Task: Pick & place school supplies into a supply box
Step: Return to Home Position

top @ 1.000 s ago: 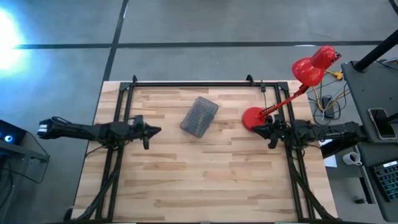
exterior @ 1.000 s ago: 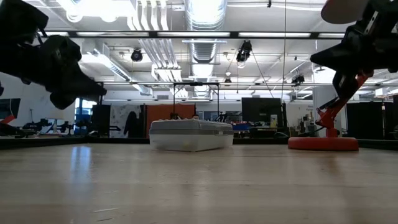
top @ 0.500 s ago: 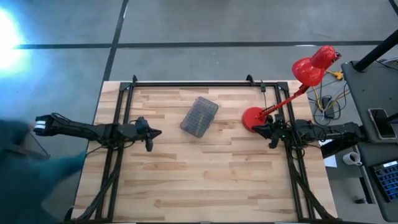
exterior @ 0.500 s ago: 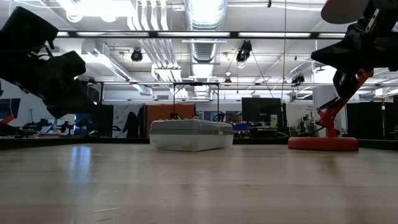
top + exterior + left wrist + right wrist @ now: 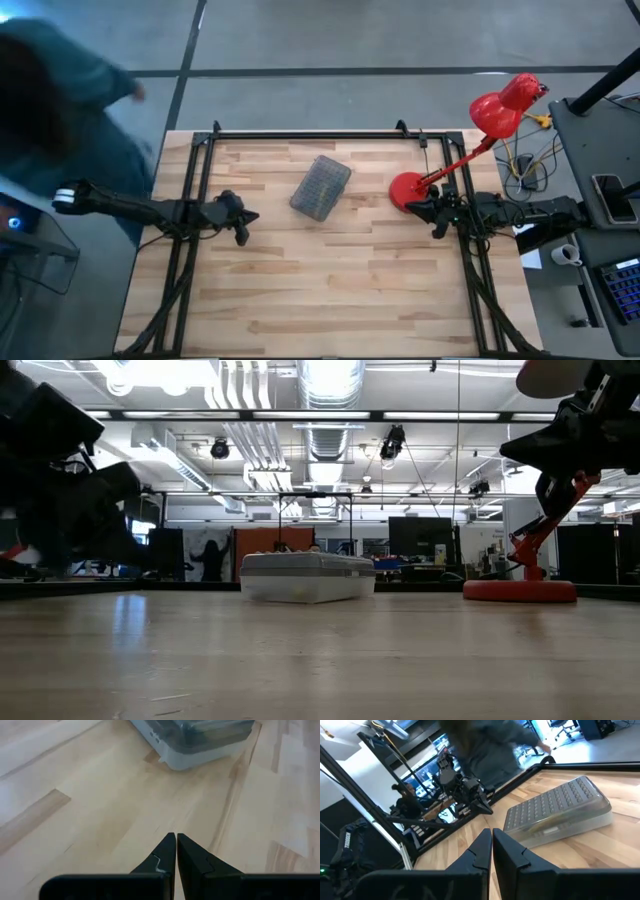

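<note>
The left gripper has its two dark fingers pressed together, tip to tip, holding nothing; its own wrist view shows them meeting above bare boards. It hangs over the 9 o'clock side of the pale butcher-block wooden table. Compared with a second ago its tip has dipped a little toward 6 o'clock. In the low view the arm now sits lower and farther out toward the picture's edge.

From that gripper, the small clear plastic supply box with the grey ribbed lid lies at about 2 o'clock, well apart from it. The lid is down, and the box rests skewed on the boards around 12 o'clock of the table's middle. It lies exactly where it lay a second ago. What is inside cannot be made out through the wall.

The right gripper is likewise closed tight and empty, and has not shifted. It waits at the 3 o'clock side, with the box at its 9 o'clock. The round base of the red metal desk lamp sits just beside it, at 12 o'clock.

A person in a teal top, blurred, now stands off the table's 10 o'clock corner. Half a second ago that blur was off the 8 o'clock side.
</note>
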